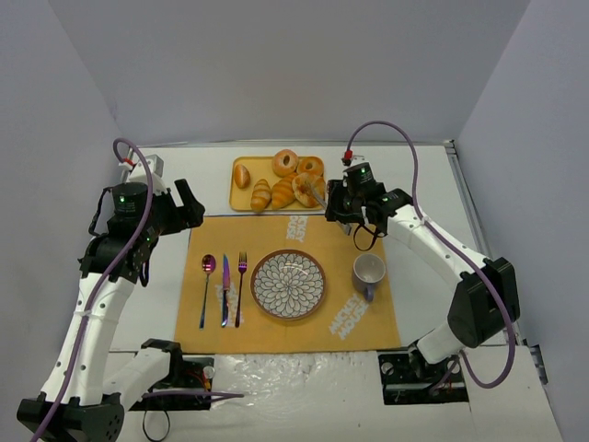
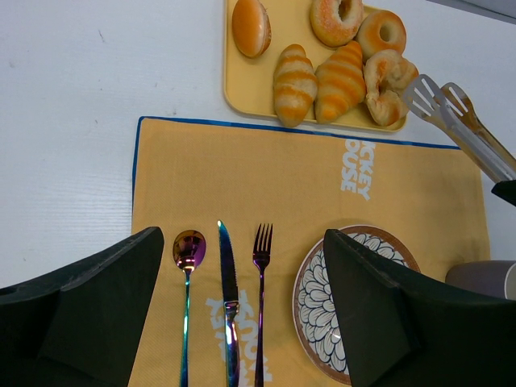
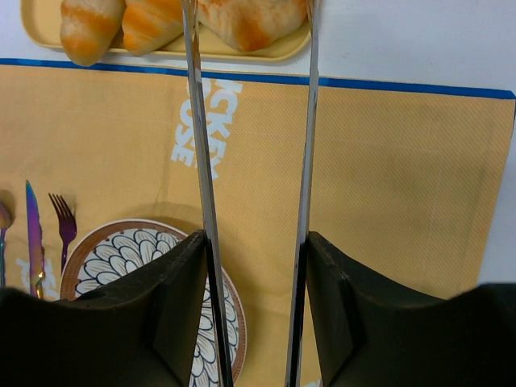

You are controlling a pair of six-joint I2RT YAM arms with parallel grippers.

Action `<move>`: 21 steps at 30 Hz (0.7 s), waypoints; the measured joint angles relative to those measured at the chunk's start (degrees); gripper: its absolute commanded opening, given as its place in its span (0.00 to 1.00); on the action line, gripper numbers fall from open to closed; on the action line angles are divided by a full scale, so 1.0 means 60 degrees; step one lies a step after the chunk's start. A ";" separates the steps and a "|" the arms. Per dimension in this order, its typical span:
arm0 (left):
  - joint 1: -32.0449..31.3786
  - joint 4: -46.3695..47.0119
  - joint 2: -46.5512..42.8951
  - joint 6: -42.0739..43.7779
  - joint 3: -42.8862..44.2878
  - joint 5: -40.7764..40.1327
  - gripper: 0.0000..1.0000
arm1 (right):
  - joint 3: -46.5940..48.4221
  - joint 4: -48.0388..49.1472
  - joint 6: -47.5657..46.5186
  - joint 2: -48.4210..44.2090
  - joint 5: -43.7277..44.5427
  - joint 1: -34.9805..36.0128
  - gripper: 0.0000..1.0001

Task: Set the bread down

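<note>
The bread (image 1: pixel 307 191) is the big curled golden bun at the right end of the yellow tray (image 1: pixel 248 166). It also shows in the left wrist view (image 2: pixel 389 79) and at the top of the right wrist view (image 3: pixel 254 20). My right gripper (image 1: pixel 339 204) (image 3: pixel 256 242) is shut on metal tongs (image 1: pixel 319 193) (image 2: pixel 455 121) (image 3: pixel 203 137). The tongs' arms are spread and run to either side of the bread, with their tips at its right edge. My left gripper (image 1: pixel 189 204) (image 2: pixel 242 238) is open and empty, above the left side of the orange placemat (image 1: pixel 285 235).
A patterned plate (image 1: pixel 260 272) sits mid-mat, with a spoon (image 1: pixel 207 276), knife (image 1: pixel 225 285) and fork (image 1: pixel 241 281) to its left and a cup (image 1: pixel 368 272) to its right. The tray also holds two ring buns, two straight croissants and a small roll.
</note>
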 measured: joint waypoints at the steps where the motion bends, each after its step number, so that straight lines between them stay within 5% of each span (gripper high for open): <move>1: 0.0000 0.0000 0.0000 0.0001 0.0000 0.0000 0.77 | -0.0001 0.0020 0.0001 0.0104 0.0035 0.0000 0.46; 21: 0.0000 0.0000 0.0007 0.0004 0.0000 0.0000 0.77 | 0.0002 0.0759 0.0095 0.1422 0.0358 -0.0011 0.44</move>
